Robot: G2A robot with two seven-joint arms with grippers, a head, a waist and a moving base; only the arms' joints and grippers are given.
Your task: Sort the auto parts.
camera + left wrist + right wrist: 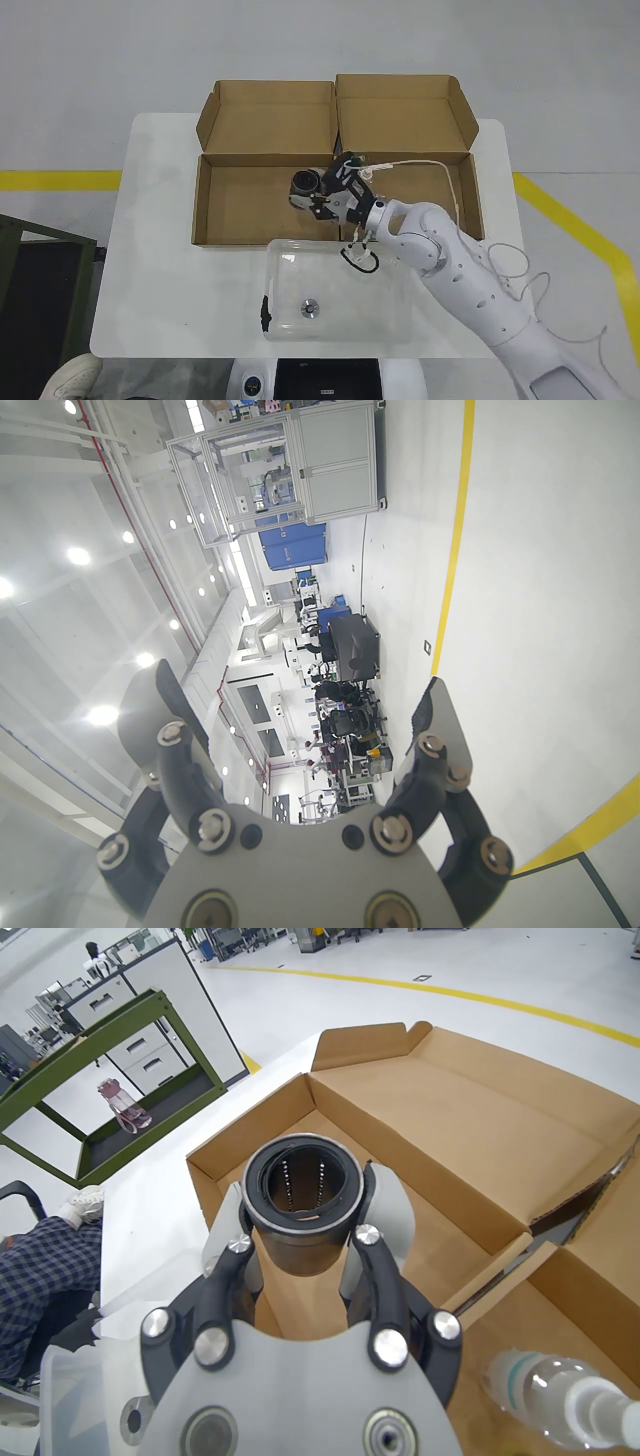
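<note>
My right gripper (305,1215) is shut on a black cylindrical bearing (302,1208) with a metal rim and rows of small balls inside its bore. In the top view the bearing (306,184) and the right gripper (322,196) hang over the right-hand part of the left cardboard box (200,205), close to the wall it shares with the right cardboard box (472,200). A clear plastic bin (272,262) at the table's front holds a small round metal part (310,309) and a black part (265,313) at its left wall. My left gripper (300,680) is open, holds nothing and points out into the room.
Both cardboard boxes stand open with their lids folded back toward the far side of the white table (150,260). A green cart (100,1093) stands off the table's left side. The right arm stretches across the bin's right corner.
</note>
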